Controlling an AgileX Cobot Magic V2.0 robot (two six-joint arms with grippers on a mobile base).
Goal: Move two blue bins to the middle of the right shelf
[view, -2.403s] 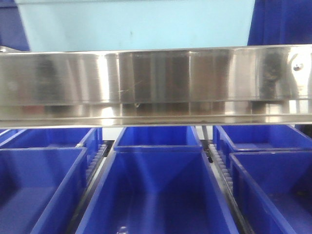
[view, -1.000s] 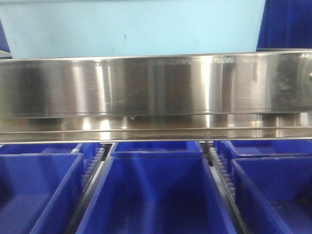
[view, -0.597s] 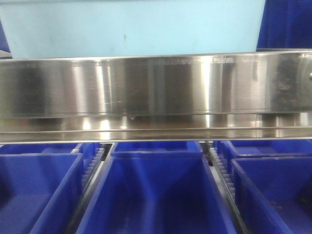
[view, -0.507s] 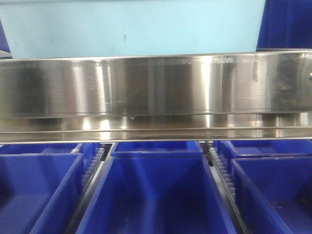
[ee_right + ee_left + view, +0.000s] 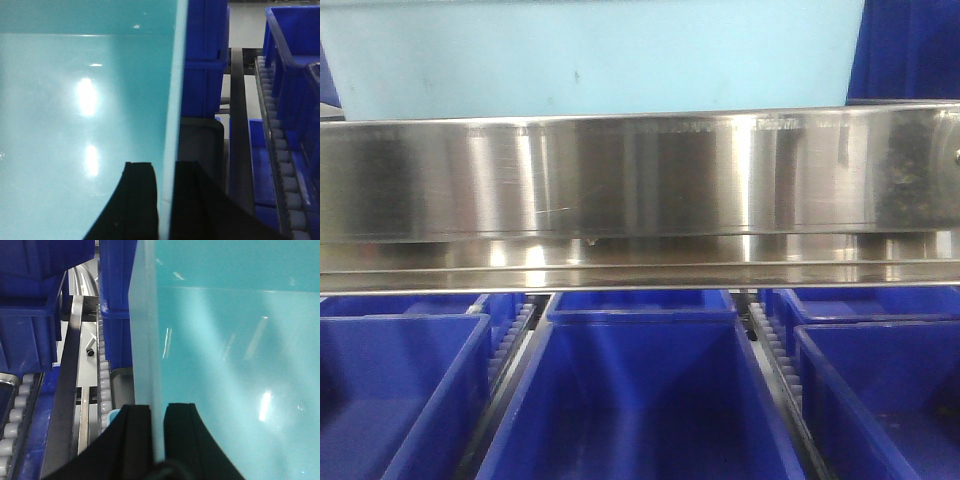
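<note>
Left pincer (image 5: 159, 407) clamped across light-blue bin (image 5: 225, 365) wall, right pincer (image 5: 165, 167) — same grip, opposite wall

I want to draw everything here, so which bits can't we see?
Front view: underside of the pale blue bin, behind the steel rail; dark blue bins, cut by the bottom edge.
Left wrist view: body of the left gripper, cut by the bottom edge.
Right wrist view: body of the right gripper, likewise.
</note>
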